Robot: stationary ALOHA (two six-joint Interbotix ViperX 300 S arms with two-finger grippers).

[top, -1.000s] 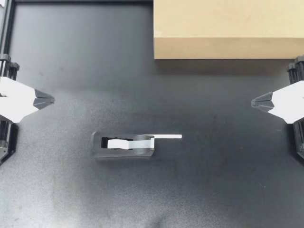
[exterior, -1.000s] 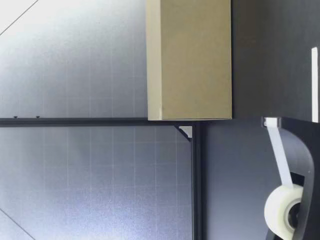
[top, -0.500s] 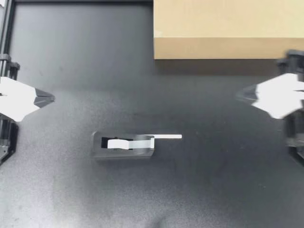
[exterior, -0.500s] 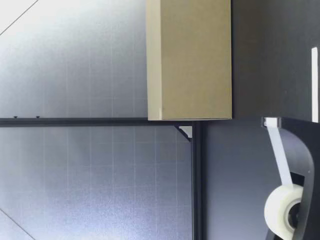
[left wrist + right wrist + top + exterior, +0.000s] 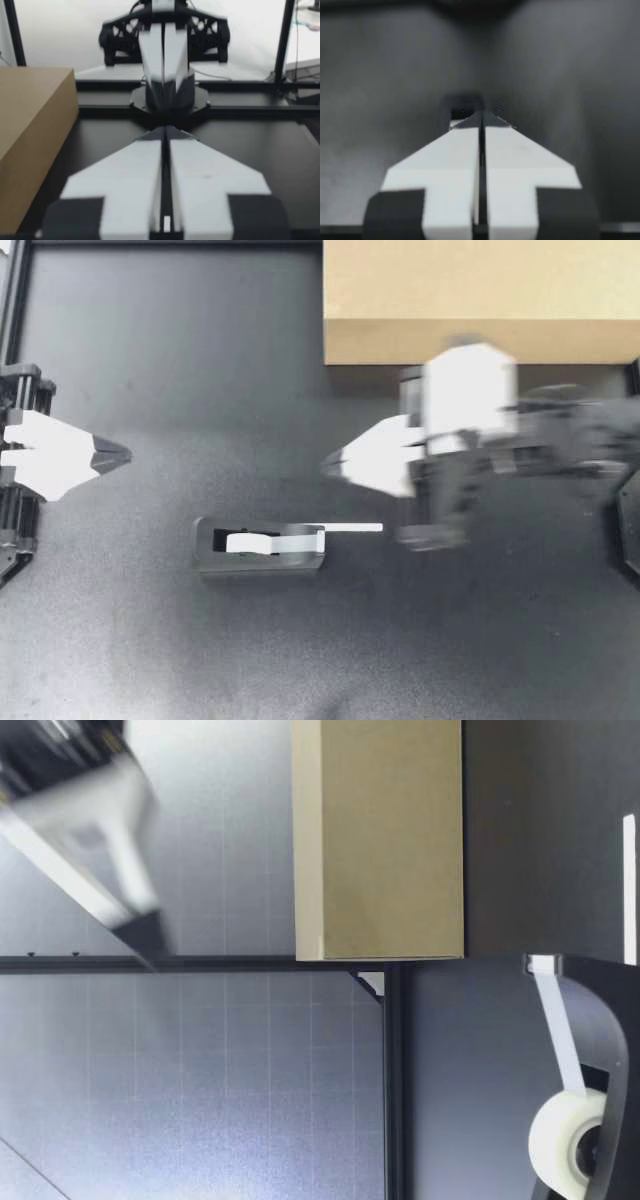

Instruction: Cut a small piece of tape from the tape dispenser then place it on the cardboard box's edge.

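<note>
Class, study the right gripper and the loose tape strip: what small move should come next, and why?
Probably lower my right gripper toward the tape strip, opening it on the way. Its fingers are shut, and it hangs above the table, apart from the strip, which lies untouched beside the tape dispenser.

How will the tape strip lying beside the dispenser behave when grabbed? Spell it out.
The tape strip looks thin and flat, so probably floppy and very light. Being tape, it will likely cling to a finger. The tape dispenser stands unheld, so it may slide if bumped.
</note>
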